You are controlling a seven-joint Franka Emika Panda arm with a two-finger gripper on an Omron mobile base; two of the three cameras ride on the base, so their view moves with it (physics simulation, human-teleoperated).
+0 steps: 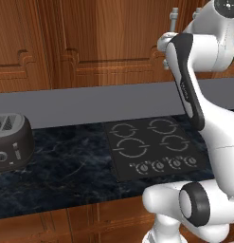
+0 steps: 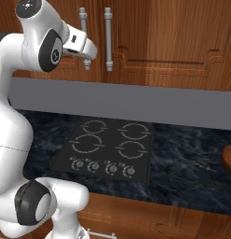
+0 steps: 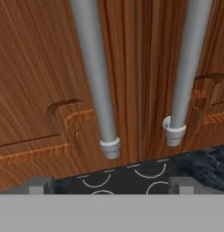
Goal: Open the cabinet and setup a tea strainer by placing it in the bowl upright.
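No brand, label or readable writing shows anywhere; the hob knobs carry only small tick marks. The hand (image 3: 111, 185) is raised in front of the cabinet (image 2: 149, 32), its two fingertips spread wide apart and holding nothing, touching nothing. Seen from the hand, the two grey bar handles (image 3: 96, 77) hang side by side across the meeting line of the closed doors, the left one ending just above the gap between the fingertips. The right base view shows the hand (image 2: 87, 59) level with the lower ends of those handles (image 2: 108, 37), near the left one. The black four-ring hob (image 1: 151, 147) sits in the dark marbled worktop (image 1: 66, 175) below. Only the left base view takes in a grey toaster (image 1: 12, 142) at the far left of the worktop, and only the right base view catches a brown rounded edge (image 2: 228, 158) at the right; what it is I cannot tell
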